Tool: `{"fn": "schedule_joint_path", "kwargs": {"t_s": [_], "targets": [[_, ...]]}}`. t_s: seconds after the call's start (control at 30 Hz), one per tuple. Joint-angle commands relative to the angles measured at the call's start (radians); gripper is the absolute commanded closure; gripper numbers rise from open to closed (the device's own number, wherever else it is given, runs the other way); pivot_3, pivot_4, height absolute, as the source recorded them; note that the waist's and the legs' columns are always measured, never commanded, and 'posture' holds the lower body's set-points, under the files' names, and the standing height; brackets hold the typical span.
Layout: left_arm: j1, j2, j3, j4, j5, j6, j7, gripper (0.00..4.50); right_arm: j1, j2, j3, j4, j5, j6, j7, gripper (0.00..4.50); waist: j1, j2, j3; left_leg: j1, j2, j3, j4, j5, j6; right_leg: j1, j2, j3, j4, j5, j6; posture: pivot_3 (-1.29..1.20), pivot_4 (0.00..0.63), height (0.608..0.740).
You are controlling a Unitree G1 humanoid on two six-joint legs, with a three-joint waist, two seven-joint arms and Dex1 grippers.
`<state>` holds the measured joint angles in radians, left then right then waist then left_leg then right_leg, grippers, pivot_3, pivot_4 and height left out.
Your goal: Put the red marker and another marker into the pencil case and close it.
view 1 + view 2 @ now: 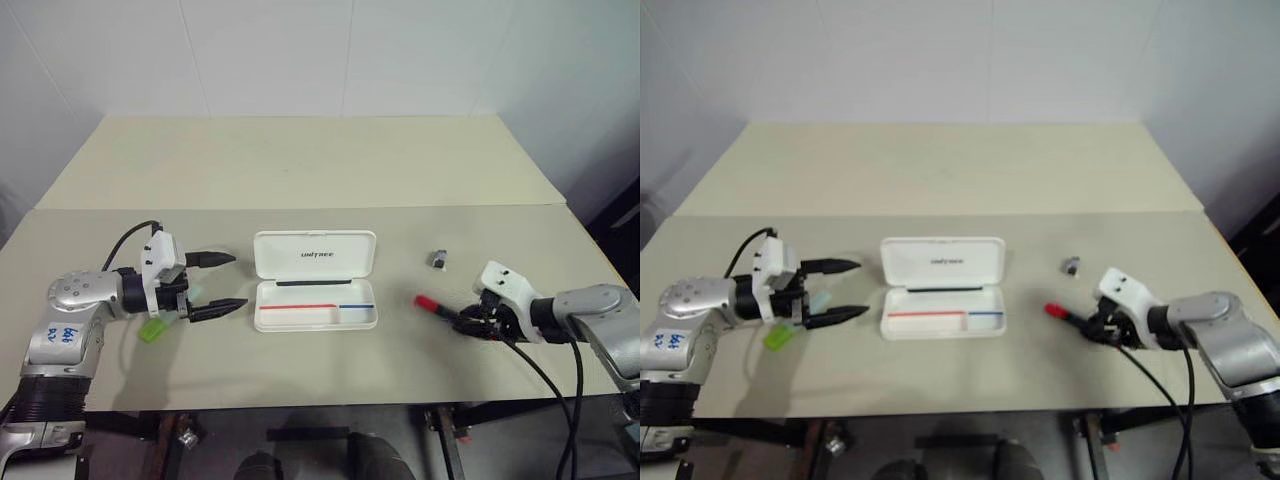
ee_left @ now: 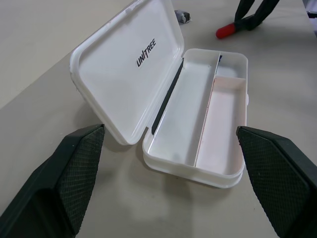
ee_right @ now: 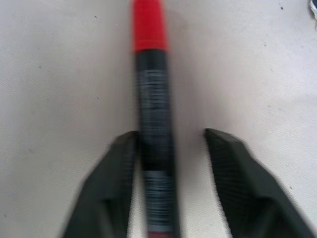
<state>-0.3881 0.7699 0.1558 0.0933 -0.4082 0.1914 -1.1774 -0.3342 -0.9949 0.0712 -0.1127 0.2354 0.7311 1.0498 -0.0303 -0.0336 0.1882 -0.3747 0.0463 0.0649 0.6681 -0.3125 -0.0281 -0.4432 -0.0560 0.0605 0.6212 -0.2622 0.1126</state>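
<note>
Two fingers of the right gripper (image 3: 171, 148) are set astride the red marker (image 3: 153, 124), lengthwise, not yet clamped; left gripper (image 1: 222, 282) is spread wide.

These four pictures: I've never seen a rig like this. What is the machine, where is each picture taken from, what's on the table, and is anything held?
It is a humanoid robot with two arms, each ending in a two-fingered black gripper. The two wide pictures come from its head, looking down over a beige table. The other two come from wrist cameras, looking along each gripper's fingers.

In the middle lies the pencil case, white and open, its lid laid back. The left gripper is wide open and empty, facing the case; a light green marker lies beneath that arm. The right gripper straddles the red marker on the table: one finger touches it, the other stands off, so it is not yet clamped. A small grey-black object lies nearby.
</note>
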Motion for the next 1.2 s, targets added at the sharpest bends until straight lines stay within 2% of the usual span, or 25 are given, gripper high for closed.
{"fn": "schedule_joint_path", "kwargs": {"t_s": [0.03,0.4,0.63,0.8,0.97,1.2], "targets": [[0.000,0.019,0.030,-0.026,-0.016,-0.003,0.007,0.00,0.019,0.019,0.011,-0.032,0.001,0.009,-0.018,3.93,-0.001,-0.001,-0.001,0.000,0.000,0.000,0.000,0.000,0.000,0.000,0.000,0.000,0.000,0.000,0.000,0.00,0.150,0.740],[-0.017,0.015,0.023,-0.007,-0.010,-0.014,0.004,0.00,-0.017,0.009,-0.016,0.002,-0.011,-0.052,-0.018,3.93,-0.006,-0.002,-0.001,0.005,0.000,0.000,0.000,0.000,0.000,0.005,0.000,0.000,0.000,0.000,0.000,0.00,0.150,0.740],[-0.031,0.038,0.025,0.032,-0.003,-0.040,-0.032,0.00,-0.138,-0.051,0.002,-0.036,-0.010,-0.168,0.122,3.93,-0.004,0.000,0.000,0.004,0.000,0.000,0.000,0.000,0.000,0.004,0.000,0.000,0.000,0.000,0.000,0.00,0.150,0.740],[-0.011,0.072,0.041,0.053,-0.001,-0.071,-0.059,0.00,-0.279,0.030,0.072,-0.115,0.002,-0.137,0.135,3.93,-0.006,0.000,0.000,0.003,0.001,0.000,-0.001,0.000,0.000,0.002,0.000,0.000,-0.001,0.000,0.000,0.00,0.150,0.740],[0.021,0.090,0.059,0.041,-0.010,-0.080,-0.065,0.00,-0.359,0.115,0.170,-0.166,-0.014,-0.125,0.146,3.93,-0.002,0.000,0.000,0.002,0.001,0.000,-0.001,0.000,0.000,0.001,0.000,-0.001,0.000,0.000,-0.001,0.00,0.150,0.740],[0.076,0.109,0.085,0.002,-0.018,-0.075,-0.060,0.00,-0.453,0.256,0.314,-0.090,-0.095,-0.213,0.144,3.93,0.000,0.000,0.000,0.000,0.001,0.000,-0.001,0.000,0.000,-0.001,0.000,-0.001,0.000,0.000,-0.001,0.00,0.150,0.740]]}}
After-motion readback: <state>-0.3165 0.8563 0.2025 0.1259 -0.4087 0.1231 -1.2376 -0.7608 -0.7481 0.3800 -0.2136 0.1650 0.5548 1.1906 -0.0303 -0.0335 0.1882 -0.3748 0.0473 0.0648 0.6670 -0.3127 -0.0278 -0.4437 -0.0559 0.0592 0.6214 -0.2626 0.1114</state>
